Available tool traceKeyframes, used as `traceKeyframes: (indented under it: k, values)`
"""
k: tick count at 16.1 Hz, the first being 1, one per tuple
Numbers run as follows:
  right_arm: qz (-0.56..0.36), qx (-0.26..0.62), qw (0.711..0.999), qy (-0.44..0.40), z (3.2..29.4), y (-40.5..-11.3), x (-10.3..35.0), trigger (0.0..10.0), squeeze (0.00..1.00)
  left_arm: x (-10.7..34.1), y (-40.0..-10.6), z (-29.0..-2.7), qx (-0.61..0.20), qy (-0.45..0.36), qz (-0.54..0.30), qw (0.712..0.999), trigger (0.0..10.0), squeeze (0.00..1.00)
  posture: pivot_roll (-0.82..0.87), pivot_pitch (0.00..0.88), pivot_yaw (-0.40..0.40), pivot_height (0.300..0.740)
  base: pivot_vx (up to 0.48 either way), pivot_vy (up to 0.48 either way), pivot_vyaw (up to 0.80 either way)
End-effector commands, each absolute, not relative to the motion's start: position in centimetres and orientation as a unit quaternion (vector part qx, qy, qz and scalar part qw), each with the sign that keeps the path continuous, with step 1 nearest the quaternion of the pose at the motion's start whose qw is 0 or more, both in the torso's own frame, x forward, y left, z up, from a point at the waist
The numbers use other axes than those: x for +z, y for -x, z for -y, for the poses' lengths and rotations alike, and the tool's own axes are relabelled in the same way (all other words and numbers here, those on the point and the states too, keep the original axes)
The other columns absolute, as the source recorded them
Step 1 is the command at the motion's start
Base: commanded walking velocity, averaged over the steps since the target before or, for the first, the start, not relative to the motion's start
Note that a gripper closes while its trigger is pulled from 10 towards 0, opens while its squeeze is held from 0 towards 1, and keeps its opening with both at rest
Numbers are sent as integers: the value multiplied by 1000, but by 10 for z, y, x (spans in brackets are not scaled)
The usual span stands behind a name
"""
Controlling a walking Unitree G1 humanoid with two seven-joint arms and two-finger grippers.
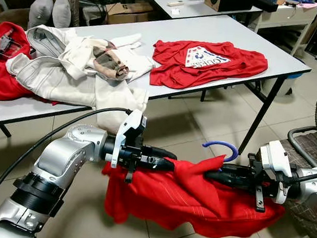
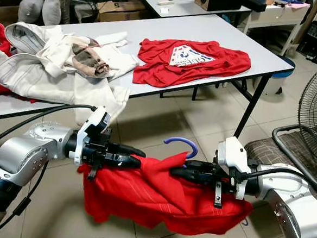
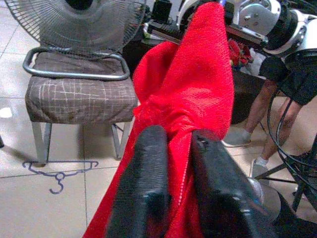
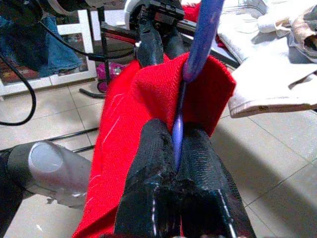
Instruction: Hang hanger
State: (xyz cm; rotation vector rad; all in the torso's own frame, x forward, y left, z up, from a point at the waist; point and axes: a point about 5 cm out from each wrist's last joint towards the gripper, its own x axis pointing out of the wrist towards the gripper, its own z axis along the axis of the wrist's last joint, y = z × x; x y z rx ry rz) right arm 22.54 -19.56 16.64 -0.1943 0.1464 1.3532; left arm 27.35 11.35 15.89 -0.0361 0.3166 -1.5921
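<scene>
Hanger: the blue hanger (image 1: 221, 149) is down low in front of the robot, over the floor. Just its curved hook pokes up. The rest is hidden inside the red shirt (image 1: 185, 200).
Red shirt: it hangs stretched between the two grippers. Its bottom edge droops near the tiled floor (image 1: 202, 114).
Left gripper: the left gripper (image 1: 164, 158) has its two black fingers (image 3: 143, 198) closed tight on one end of the red shirt. I cannot tell if the hanger's arm is inside that fold.
Right gripper: the right gripper (image 1: 220, 175) has its fingers pinched shut on the hanger's blue stem, with red cloth bunched around it. The fingertips are buried in the cloth.
Table: the white table (image 1: 219, 30) is past the grippers, well apart from them. A second red shirt (image 1: 206, 62) lies flat on it near the front edge. A white jacket (image 1: 69, 69) droops over that edge.
Cut off: another red garment (image 1: 1, 70) runs off the left side of the picture.
Room: bare floor lies between the table and the grippers. A chair (image 3: 79, 94) and a fan (image 3: 74, 25) stand close on the robot's right. A second hanger (image 3: 59, 171) lies on the floor in front of the chair.
Person: legs (image 3: 262, 124) show past the shirt in the left wrist view.
</scene>
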Motion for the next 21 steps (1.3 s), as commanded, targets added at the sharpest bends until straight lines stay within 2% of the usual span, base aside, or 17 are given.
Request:
traceKeyframes:
  k: [1,4,7,13,15,17,18,20,21]
  values:
    - [-43,629,770,94,194,-227,175,10000,0,161,-274,-115,-705,14,-140,695,0,0,14,0,62,740,0,0,0]
    - [-41,630,770,92,193,-228,176,10000,0,160,-273,-115,-705,11,-141,695,0,0,14,0,61,740,0,0,0]
    - [-41,629,771,92,193,-227,175,10000,0,166,-277,-115,-691,51,-118,711,0,0,15,0,61,740,0,0,0]
    - [-50,625,774,90,195,-224,170,10000,0,177,-280,-131,-661,130,-86,734,0,0,14,0,63,740,0,0,0]
    - [-53,623,775,91,196,-224,169,10000,0,175,-281,-136,-648,131,-89,745,0,0,12,0,66,740,0,0,0]
    - [-52,617,780,92,199,-225,171,10000,0,166,-288,-147,-593,100,-93,793,0,0,13,0,67,740,0,0,0]
    - [-51,617,780,93,199,-225,171,10000,0,164,-290,-150,-582,98,-91,802,0,0,13,0,67,740,0,0,0]
    - [-51,614,783,91,201,-224,171,10000,0,163,-303,-172,-493,102,-79,860,0,0,16,0,65,740,0,0,0]
    - [-52,613,783,91,202,-224,171,10000,0,162,-305,-179,-475,99,-79,871,0,0,16,0,65,740,0,0,0]
